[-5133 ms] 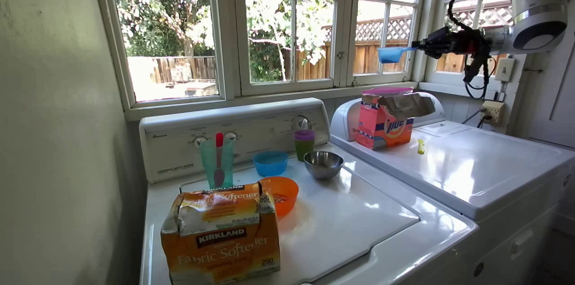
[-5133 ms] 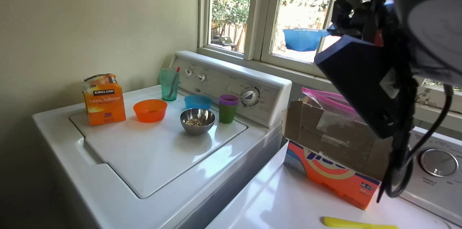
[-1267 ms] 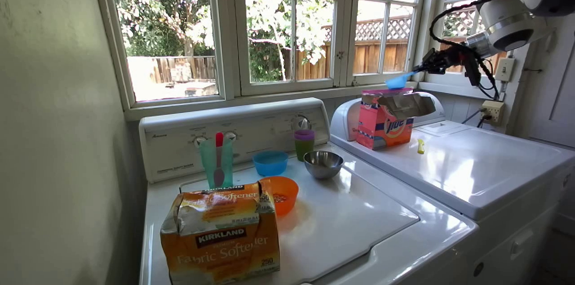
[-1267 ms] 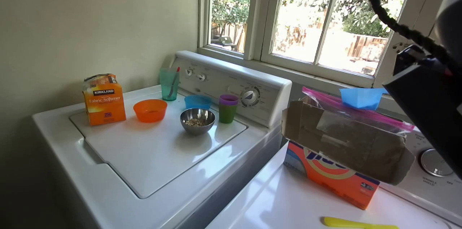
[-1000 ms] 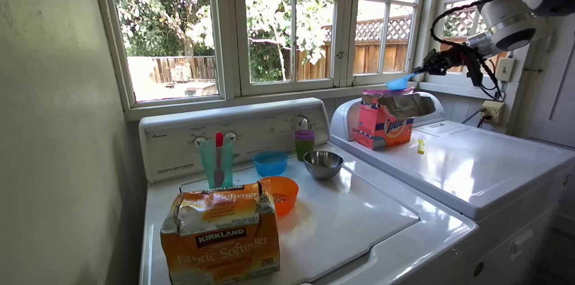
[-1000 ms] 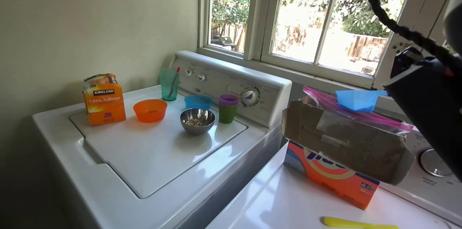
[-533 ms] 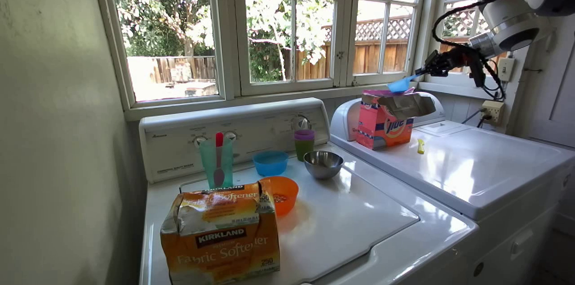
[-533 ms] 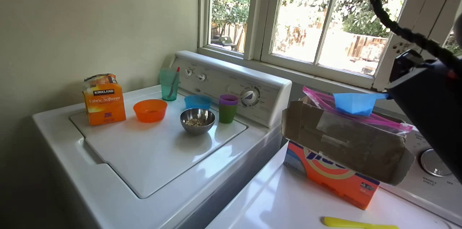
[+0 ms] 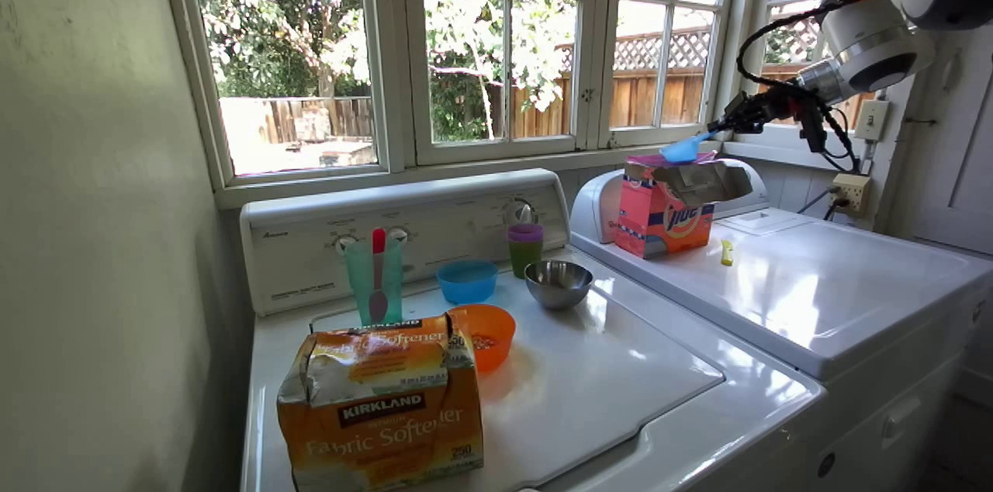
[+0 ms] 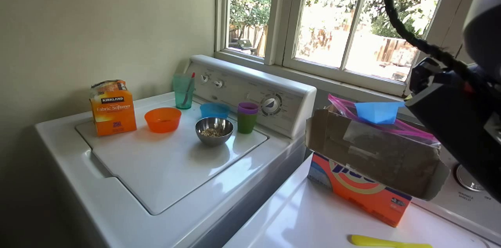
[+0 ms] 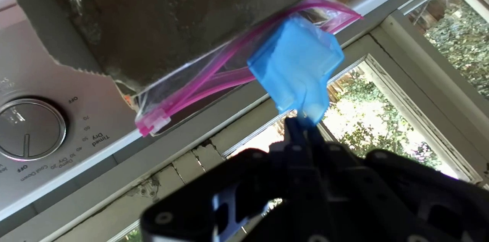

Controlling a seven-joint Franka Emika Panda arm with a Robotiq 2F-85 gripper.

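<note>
Right, the hand [image 11: 301, 123] has the blue scoop [image 11: 298, 58] clamped at the open bag [image 11: 225, 76]; one snag there could twist it loose.

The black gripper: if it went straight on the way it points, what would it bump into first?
Probably the pink-edged plastic bag in the orange box. The gripper slants down toward it, with the blue scoop it holds in front. Depth is unclear; the scoop may already touch the bag.
</note>
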